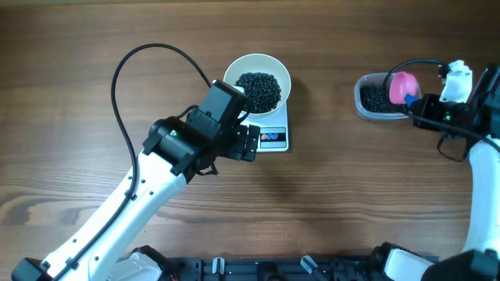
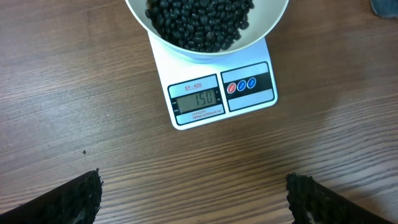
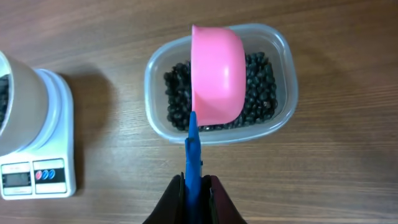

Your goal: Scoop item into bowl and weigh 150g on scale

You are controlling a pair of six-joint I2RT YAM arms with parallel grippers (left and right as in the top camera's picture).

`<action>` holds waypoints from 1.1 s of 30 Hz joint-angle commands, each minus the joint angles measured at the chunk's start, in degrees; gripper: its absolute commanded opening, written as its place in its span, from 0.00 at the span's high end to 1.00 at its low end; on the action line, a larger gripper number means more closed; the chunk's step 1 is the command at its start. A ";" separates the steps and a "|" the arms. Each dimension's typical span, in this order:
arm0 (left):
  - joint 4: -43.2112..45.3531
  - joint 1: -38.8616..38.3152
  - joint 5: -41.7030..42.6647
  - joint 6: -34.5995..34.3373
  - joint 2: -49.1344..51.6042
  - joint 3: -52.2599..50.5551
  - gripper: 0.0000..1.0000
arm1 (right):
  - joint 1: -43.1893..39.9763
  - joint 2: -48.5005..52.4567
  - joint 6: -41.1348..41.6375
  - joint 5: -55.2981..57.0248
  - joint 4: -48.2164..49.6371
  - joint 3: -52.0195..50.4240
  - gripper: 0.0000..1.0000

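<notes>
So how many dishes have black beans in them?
2. One is the white bowl on the scale, mid-table. The other is the clear tub at the right, under the pink scoop. No others show.

Beans (image 2: 202, 25) in bowl (image 2: 267, 28) on scale (image 2: 221, 93)

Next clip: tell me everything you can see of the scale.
The scale is a small, white, square, plastic-looking unit lying flat on the wooden table. Along its front edge sit a grey display, reading 150 under an SF-400 label, and red and blue round buttons. The white bowl of black beans stands on its platform and hides most of it. Only the bowl and the table touch it.
</notes>
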 commanded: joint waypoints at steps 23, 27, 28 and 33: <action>-0.02 -0.26 0.09 -0.55 0.07 0.87 0.00 | 0.04 -10.47 4.57 8.04 -4.33 0.37 0.00; -0.02 -0.26 0.09 -0.55 0.07 0.87 0.00 | 2.19 -18.95 4.50 6.14 -7.87 0.35 0.00; -0.02 -0.26 0.09 -0.55 0.07 0.87 0.00 | 2.58 -19.67 4.52 5.64 -8.50 0.35 0.00; -0.02 -0.26 0.09 -0.55 0.07 0.87 0.01 | 3.06 -22.71 5.18 5.44 -16.52 0.37 0.00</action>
